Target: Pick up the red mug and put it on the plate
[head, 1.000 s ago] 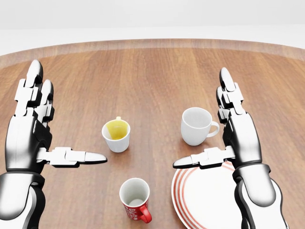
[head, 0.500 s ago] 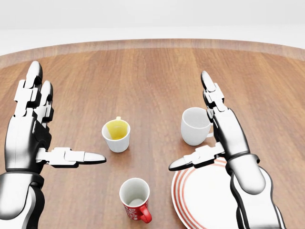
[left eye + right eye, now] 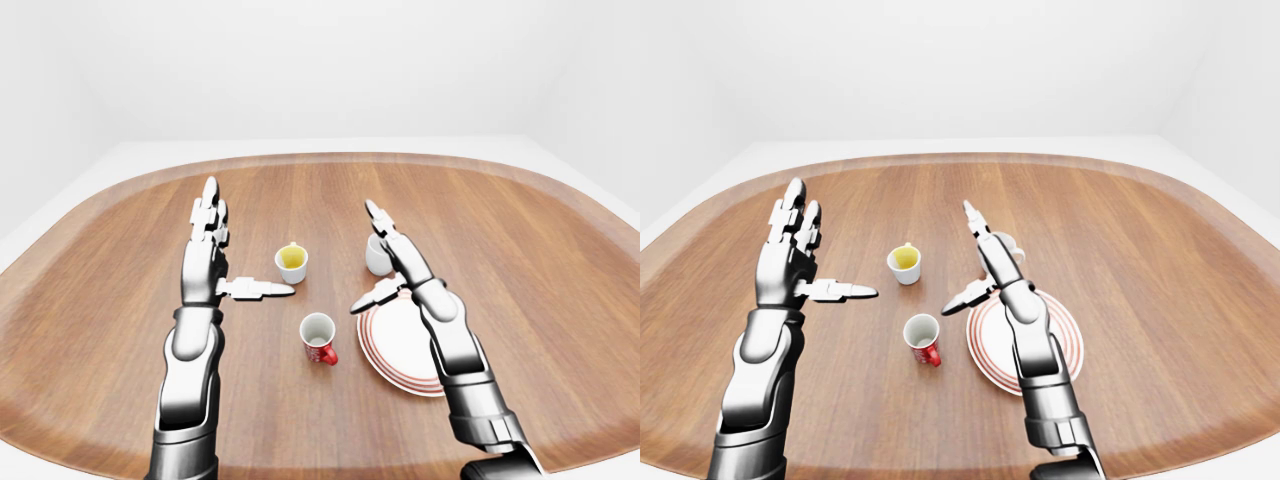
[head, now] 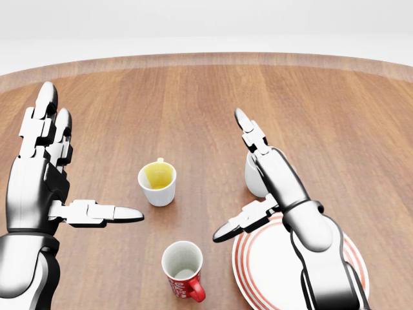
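The red mug, white inside, stands upright near the bottom of the head view with its handle pointing down-right. Just to its right lies the white plate with red rings. My right hand is open above the plate's upper-left rim, fingers pointing up and thumb stretched left toward the space above the mug, touching neither. At the far left my left hand is open too, thumb pointing right, well apart from the mug. My right forearm covers part of the plate.
A white cup with a yellow inside stands above the red mug. A white mug is partly hidden behind my right hand. All rest on a wide wooden table with a raised rim.
My right hand has swung left, from beside the white mug to across it, with its thumb now nearer the red mug. The left hand and the cups have not moved.
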Tool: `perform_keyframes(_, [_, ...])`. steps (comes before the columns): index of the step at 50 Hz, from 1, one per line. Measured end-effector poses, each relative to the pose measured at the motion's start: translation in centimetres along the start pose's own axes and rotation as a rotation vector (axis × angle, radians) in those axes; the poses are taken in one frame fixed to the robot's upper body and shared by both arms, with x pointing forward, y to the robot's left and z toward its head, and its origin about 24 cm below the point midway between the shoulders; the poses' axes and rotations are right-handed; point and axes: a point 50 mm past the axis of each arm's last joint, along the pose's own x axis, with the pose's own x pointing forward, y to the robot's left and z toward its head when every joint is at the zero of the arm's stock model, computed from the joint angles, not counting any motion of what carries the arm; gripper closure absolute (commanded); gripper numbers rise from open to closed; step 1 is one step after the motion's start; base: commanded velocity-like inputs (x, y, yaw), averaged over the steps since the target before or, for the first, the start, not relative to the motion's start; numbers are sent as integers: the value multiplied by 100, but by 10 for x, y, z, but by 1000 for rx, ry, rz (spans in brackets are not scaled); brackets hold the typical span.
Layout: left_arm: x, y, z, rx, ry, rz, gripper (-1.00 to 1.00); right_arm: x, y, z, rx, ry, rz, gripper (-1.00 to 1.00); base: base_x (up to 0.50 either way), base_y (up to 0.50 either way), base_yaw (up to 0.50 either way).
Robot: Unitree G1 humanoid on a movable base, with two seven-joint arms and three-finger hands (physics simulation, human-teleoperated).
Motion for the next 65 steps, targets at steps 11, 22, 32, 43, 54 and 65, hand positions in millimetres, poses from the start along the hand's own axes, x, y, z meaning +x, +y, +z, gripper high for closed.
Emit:
perform_keyframes(11, [0, -1, 0, 3, 1, -3, -100, 7, 14, -6, -35, 42, 66, -100, 0, 0, 0])
perform_keyframes(22, [0, -1, 0, 7, 0, -7, -100, 13, 30, -15, -60, 100, 123, -100, 0, 0, 0])
perform_keyframes(32, [1, 0, -1, 10, 5, -7, -100, 17, 44, -29, -66, 170, 165, -100, 0, 0, 0])
perform_keyframes(43, [1, 0, -3, 12, 14, -8, -100, 17, 61, -42, -76, 236, 211, -100, 0, 0, 0])
perform_keyframes(54, [0, 1, -5, 13, 24, -9, -100, 17, 78, -57, -81, 310, 255, -100, 0, 0, 0])
perform_keyframes(65, [0, 0, -7, 14, 29, -10, -100, 18, 93, -66, -85, 363, 291, -100, 0, 0, 0])
